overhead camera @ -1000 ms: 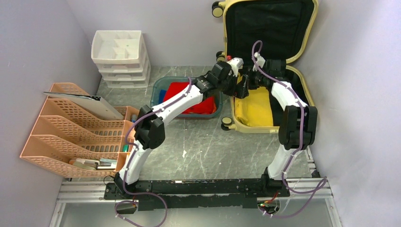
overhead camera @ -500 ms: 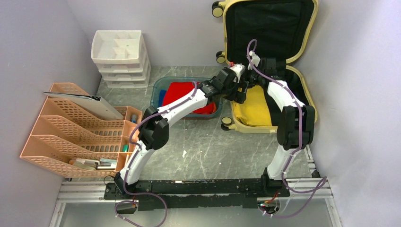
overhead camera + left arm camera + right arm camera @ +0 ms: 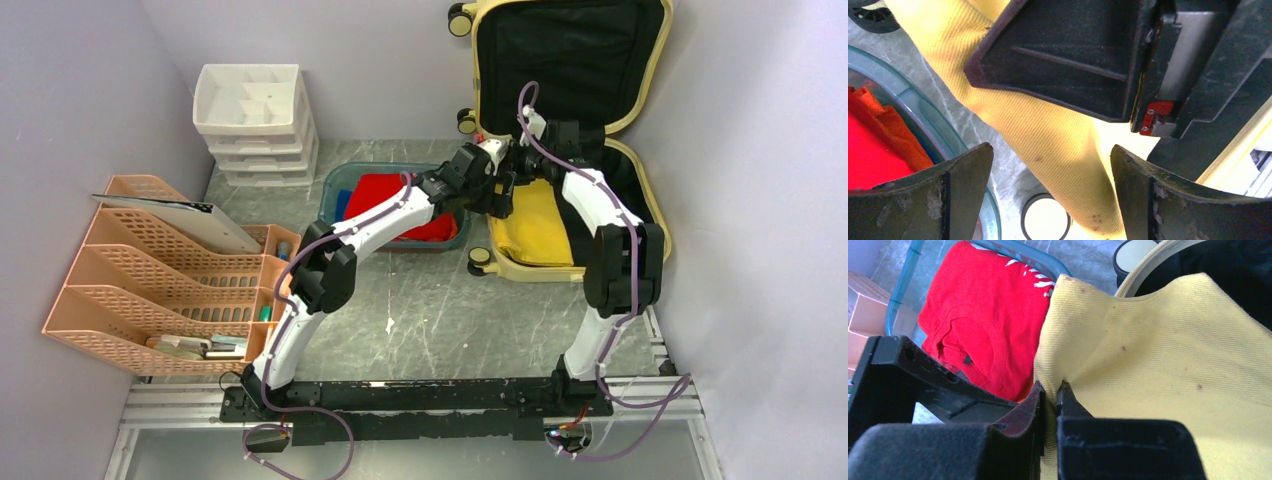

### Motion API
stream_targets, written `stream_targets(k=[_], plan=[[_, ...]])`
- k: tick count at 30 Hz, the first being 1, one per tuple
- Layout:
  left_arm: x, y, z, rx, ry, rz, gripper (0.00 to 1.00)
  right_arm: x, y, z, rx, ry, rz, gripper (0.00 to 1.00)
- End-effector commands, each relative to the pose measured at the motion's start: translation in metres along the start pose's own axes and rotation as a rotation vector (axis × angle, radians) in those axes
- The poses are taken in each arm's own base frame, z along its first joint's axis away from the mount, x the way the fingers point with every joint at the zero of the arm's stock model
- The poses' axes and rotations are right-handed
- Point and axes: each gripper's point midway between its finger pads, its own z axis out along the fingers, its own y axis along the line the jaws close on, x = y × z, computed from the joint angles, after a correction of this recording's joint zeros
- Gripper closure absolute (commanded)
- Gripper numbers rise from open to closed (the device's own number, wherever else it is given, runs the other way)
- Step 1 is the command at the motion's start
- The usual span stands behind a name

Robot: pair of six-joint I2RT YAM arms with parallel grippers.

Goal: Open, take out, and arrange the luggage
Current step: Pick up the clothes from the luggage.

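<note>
Marble table (image 3: 430, 310), open luggage (image 3: 570, 60), red shirt (image 3: 983, 325), white print (image 3: 1035, 282) illegible

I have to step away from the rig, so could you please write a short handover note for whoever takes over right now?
Right gripper: shut on the yellow cloth, pinching its edge.
Left gripper: open, holding nothing, close to the same cloth.
The luggage: open, lid standing upright; the cloth lies mostly in its lower half.
Done: luggage opened; a red garment lies in the teal tray.
Left: lift the cloth out and arrange it.
</note>
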Motion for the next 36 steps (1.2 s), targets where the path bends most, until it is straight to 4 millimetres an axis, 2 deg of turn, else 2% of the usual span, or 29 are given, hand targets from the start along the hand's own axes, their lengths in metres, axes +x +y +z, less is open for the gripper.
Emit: stream_targets(k=[1, 7, 11, 13, 15, 17, 18, 19, 20, 21, 24, 29, 36], plan=[[-0.01, -0.018, -0.001, 0.085, -0.028, -0.038, 0.12, -0.074, 0.072, -0.022, -0.148, -0.179, -0.143, 1.0], [-0.01, -0.018, -0.001, 0.092, -0.027, -0.044, 0.18, -0.076, 0.083, -0.014, -0.158, -0.176, -0.146, 1.0], [-0.011, -0.015, -0.001, 0.082, -0.03, -0.045, 0.28, -0.075, 0.086, -0.011, -0.159, -0.169, -0.144, 1.0], [-0.011, -0.012, -0.001, 0.072, -0.031, -0.045, 0.39, -0.075, 0.086, -0.01, -0.16, -0.166, -0.144, 1.0], [-0.013, -0.006, -0.003, 0.059, -0.035, -0.042, 0.6, -0.075, 0.085, -0.009, -0.157, -0.16, -0.147, 0.97], [-0.017, 0.003, -0.007, 0.047, -0.04, -0.041, 0.77, -0.072, 0.083, -0.009, -0.151, -0.149, -0.151, 0.74], [-0.02, 0.012, -0.009, 0.038, -0.045, -0.05, 0.86, -0.071, 0.082, -0.008, -0.147, -0.143, -0.155, 0.59], [-0.022, 0.016, -0.012, 0.04, -0.046, -0.056, 0.89, -0.07, 0.08, -0.009, -0.139, -0.14, -0.16, 0.42], [-0.023, 0.024, -0.014, 0.037, -0.046, -0.066, 0.94, -0.069, 0.078, -0.009, -0.131, -0.135, -0.167, 0.09], [-0.027, 0.031, -0.018, 0.038, -0.051, -0.075, 0.95, -0.069, 0.076, -0.01, -0.122, -0.133, -0.171, 0.01], [-0.036, 0.052, -0.03, 0.056, -0.065, -0.107, 0.95, -0.072, 0.07, -0.015, -0.114, -0.135, -0.18, 0.0], [-0.04, 0.085, -0.049, 0.111, -0.081, -0.165, 0.95, -0.078, 0.052, -0.033, -0.093, -0.152, -0.171, 0.0], [-0.021, 0.147, -0.064, 0.134, -0.069, -0.209, 0.95, -0.072, 0.03, -0.051, -0.055, -0.158, -0.175, 0.0]])
